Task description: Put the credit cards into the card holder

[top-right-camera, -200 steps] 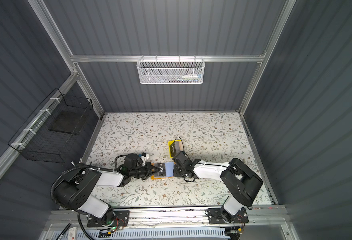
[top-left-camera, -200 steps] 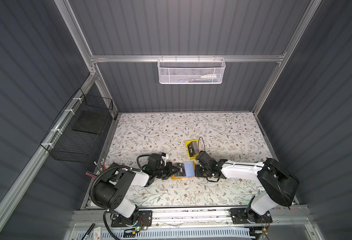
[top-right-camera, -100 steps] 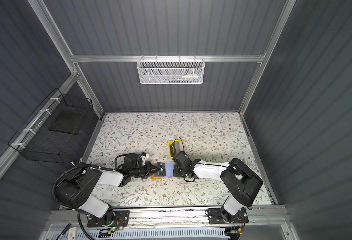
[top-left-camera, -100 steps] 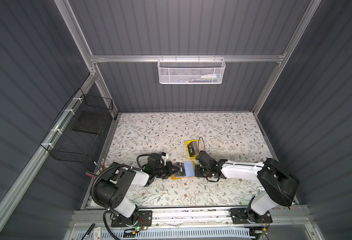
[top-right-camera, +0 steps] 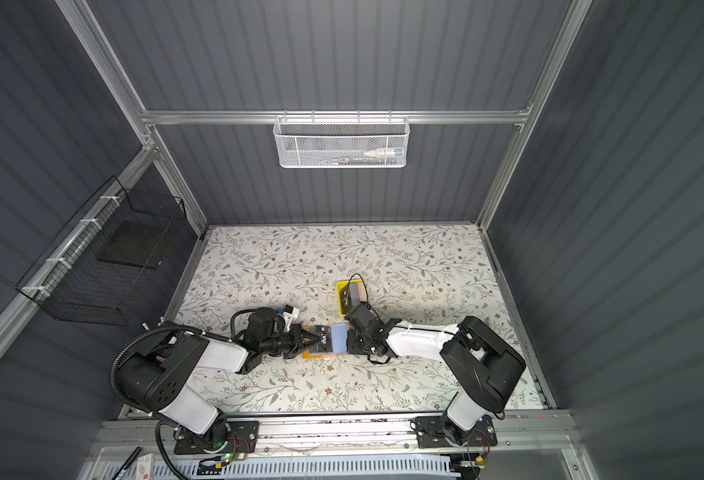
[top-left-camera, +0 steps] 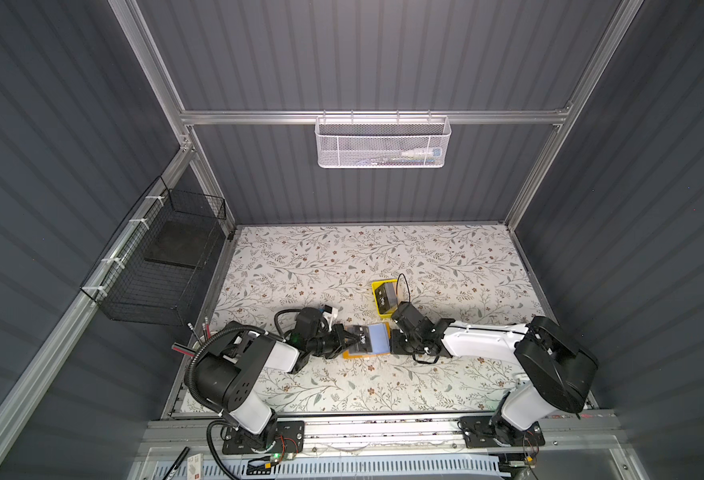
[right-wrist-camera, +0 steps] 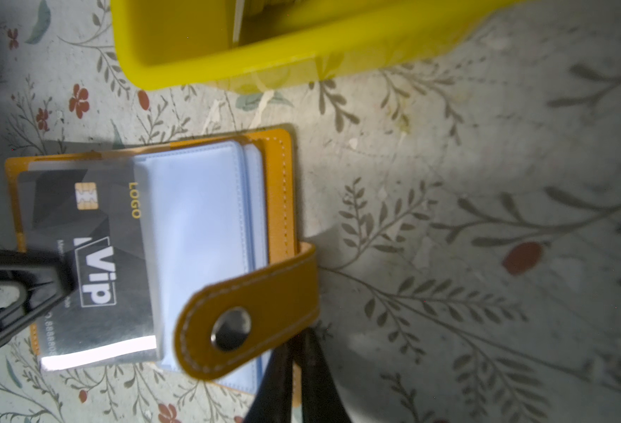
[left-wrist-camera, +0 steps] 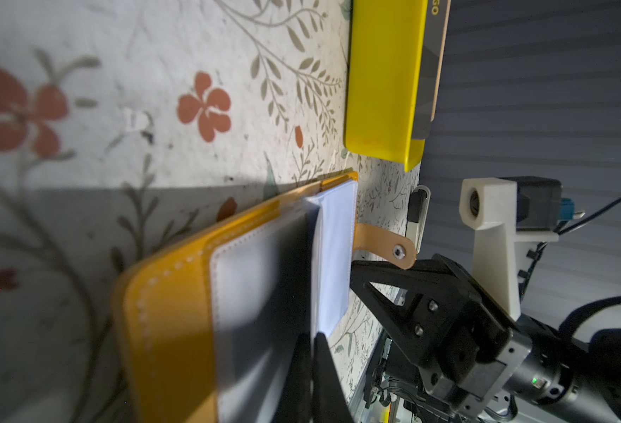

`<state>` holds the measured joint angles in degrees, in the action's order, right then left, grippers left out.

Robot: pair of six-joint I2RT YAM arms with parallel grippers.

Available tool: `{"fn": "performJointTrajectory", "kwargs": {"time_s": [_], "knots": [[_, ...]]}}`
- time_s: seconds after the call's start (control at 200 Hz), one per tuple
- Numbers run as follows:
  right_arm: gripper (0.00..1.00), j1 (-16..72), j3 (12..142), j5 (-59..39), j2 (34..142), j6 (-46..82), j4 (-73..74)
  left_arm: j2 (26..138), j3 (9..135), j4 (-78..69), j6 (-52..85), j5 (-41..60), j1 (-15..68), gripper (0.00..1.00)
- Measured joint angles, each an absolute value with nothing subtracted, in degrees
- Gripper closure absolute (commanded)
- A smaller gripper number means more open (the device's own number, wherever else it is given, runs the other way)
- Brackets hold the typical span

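Midway through seating a card, by the look of it. Open on the floral-print table (top-left-camera: 342, 270), between the two arms: mustard-yellow leather-like card holder (top-left-camera: 353, 355), with bluish clear sleeve pages (right-wrist-camera: 199, 238) stacked toward the strap side. Clamped tight in the left gripper (right-wrist-camera: 59, 280) by its outer edge: thin black plastic credit card with white "VIP" lettering (right-wrist-camera: 92, 238), flat over the holder's other half, inner edge lying over the edge of the sleeve pages. Right gripper (right-wrist-camera: 298, 370) all but closed, seemingly pinching the holder's cover edge beside the snap-button strap (right-wrist-camera: 250, 311) to pin the booklet down. Next, probably: push the card further in toward the spine, level with the page and with the holder pinned, then release. More cards waiting in the small bright-yellow plastic tray (top-left-camera: 375, 297), near the holder on its far side. Hard to tell: card inside a pocket, or merely lying on one; left wrist view dark and blurred at that spot. Unclear too exactly what lies between the right fingertips. Number of cards in the tray not readable.
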<state>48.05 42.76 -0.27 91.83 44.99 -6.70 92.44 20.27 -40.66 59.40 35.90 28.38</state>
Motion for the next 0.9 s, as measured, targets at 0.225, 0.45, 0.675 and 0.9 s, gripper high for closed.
{"fn": "performJointTrajectory", "kwargs": {"time_s": [0.225,0.45,0.675,0.9], "knots": [[0.90,48.07,42.76,-0.30,91.88,44.99,-6.59,92.49,20.86,-38.63,57.95,36.07,28.38,1.00],[0.90,48.12,42.76,-0.34,91.94,44.99,-6.37,91.64,22.94,-34.11,55.02,36.03,28.38,1.00],[0.90,48.12,42.76,-0.51,92.09,44.99,-5.98,91.74,22.83,-34.85,55.18,36.07,28.38,1.00],[0.90,48.12,42.76,-0.78,92.20,44.99,-5.61,94.26,20.71,-41.10,58.17,36.23,28.38,1.00]]}}
